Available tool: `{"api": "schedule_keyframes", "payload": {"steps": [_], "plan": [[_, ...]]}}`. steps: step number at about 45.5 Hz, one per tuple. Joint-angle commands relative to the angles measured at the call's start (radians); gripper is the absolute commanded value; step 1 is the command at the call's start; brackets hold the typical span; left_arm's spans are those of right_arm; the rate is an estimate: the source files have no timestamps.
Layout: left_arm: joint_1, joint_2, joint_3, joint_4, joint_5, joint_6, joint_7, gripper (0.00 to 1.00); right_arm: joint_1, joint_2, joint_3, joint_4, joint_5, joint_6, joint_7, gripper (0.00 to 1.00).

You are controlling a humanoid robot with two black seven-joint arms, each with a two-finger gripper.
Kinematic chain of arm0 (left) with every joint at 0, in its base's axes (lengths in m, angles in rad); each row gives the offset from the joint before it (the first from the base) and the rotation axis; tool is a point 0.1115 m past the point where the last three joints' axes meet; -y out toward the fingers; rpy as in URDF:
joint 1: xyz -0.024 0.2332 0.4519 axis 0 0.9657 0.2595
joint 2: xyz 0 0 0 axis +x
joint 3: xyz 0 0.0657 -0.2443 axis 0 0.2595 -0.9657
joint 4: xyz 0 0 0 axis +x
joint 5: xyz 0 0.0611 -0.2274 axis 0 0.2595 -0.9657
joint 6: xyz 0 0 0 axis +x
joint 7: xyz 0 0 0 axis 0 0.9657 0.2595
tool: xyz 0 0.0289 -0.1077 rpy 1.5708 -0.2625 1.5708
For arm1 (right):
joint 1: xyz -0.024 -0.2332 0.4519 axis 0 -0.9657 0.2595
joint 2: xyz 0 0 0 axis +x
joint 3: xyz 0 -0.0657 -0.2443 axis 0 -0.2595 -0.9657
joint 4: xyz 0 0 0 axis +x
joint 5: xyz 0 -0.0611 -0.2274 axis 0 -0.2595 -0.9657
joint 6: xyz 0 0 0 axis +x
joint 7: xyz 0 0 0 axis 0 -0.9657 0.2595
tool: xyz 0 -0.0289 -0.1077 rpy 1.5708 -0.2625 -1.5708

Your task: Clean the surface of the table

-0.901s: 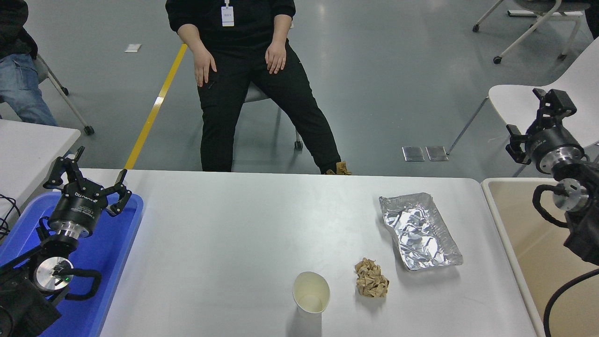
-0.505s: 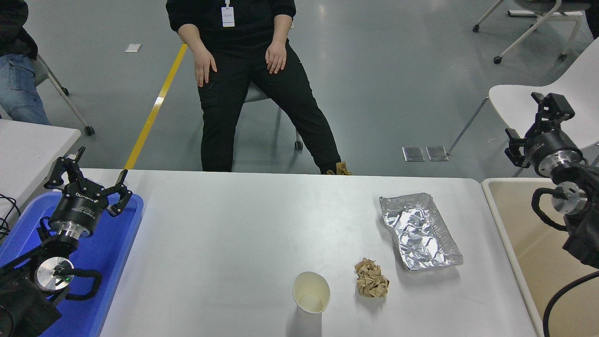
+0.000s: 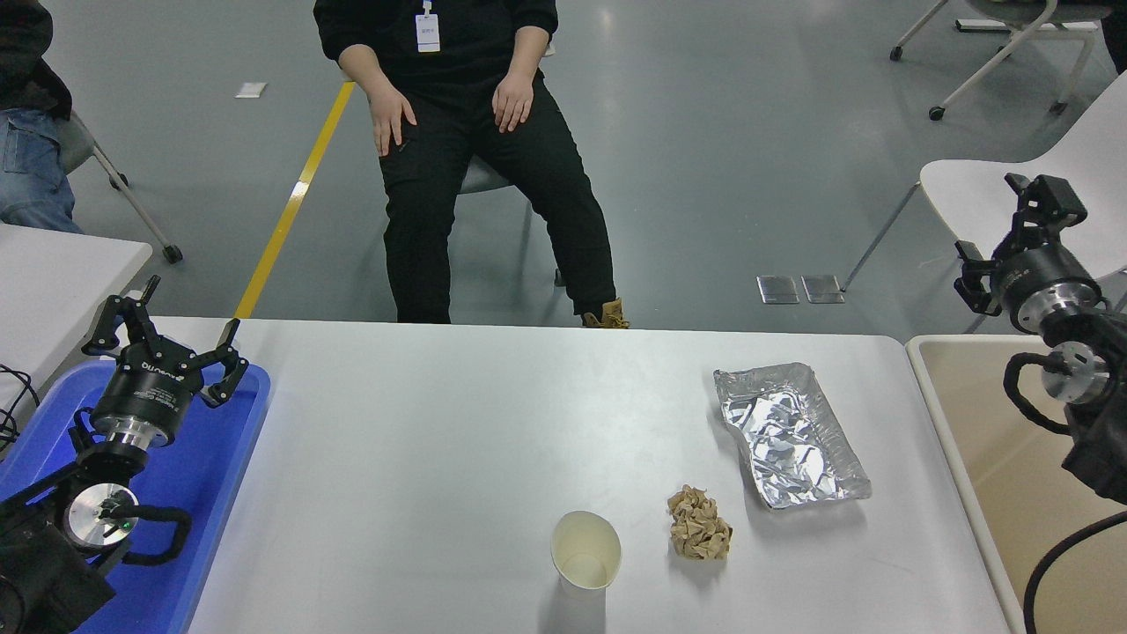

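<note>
Nothing appears cleared yet. The table surface fills the middle and lower part of the head view, and three pieces of litter lie on its right half: a white paper cup standing upright at about 6 o'clock near the front edge, a crumpled ball of brown paper just beside it toward 3 o'clock, and a wrinkled aluminium foil tray a little further off toward 1 o'clock from the paper. None of the three touches another. So, judging by how things lie, the whole job is left: each piece has to be lifted off and put somewhere, most likely in the beige bin that adjoins the table at 3 o'clock or the blue tray at 9 o'clock.

The left gripper hangs over the far end of the blue tray at the lower left, its fingers spread wide and holding nothing. The right gripper is raised at the right edge, above the far corner of the beige bin and well apart from the litter; it points away from the camera, its fingers look parted and it grips nothing. A person sits on a chair beyond the table at 12 o'clock, hands resting on thighs.
</note>
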State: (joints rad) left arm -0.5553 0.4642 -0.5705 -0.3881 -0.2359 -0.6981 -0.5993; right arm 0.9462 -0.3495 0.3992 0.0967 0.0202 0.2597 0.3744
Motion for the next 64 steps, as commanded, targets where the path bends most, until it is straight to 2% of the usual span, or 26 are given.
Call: {"api": "schedule_keyframes", "payload": {"steps": [1,17,29,51,57,64], "plan": [[0.000,-0.001,0.000,0.000,0.000,0.000,-0.001,1.00,-0.030,-0.006,-0.010,0.005,0.000,0.006,0.000,1.00],[0.000,-0.001,0.000,0.000,0.000,0.000,-0.001,1.00,-0.061,-0.077,-0.023,0.046,-0.002,0.013,0.000,1.00],[0.000,-0.001,0.000,0.000,0.000,0.000,-0.001,1.00,-0.073,-0.183,-0.077,0.129,0.001,0.016,-0.003,1.00],[0.000,-0.001,0.001,0.000,0.000,0.000,0.001,1.00,-0.014,-0.240,-0.515,0.189,-0.016,0.033,0.000,1.00],[0.000,-0.001,0.000,0.000,0.000,0.000,-0.001,1.00,0.051,-0.241,-0.638,0.244,-0.075,0.053,0.001,1.00],[0.000,-0.001,0.000,0.000,0.000,0.000,-0.001,1.00,0.150,-0.302,-0.680,0.331,-0.190,0.096,0.003,1.00]]}}
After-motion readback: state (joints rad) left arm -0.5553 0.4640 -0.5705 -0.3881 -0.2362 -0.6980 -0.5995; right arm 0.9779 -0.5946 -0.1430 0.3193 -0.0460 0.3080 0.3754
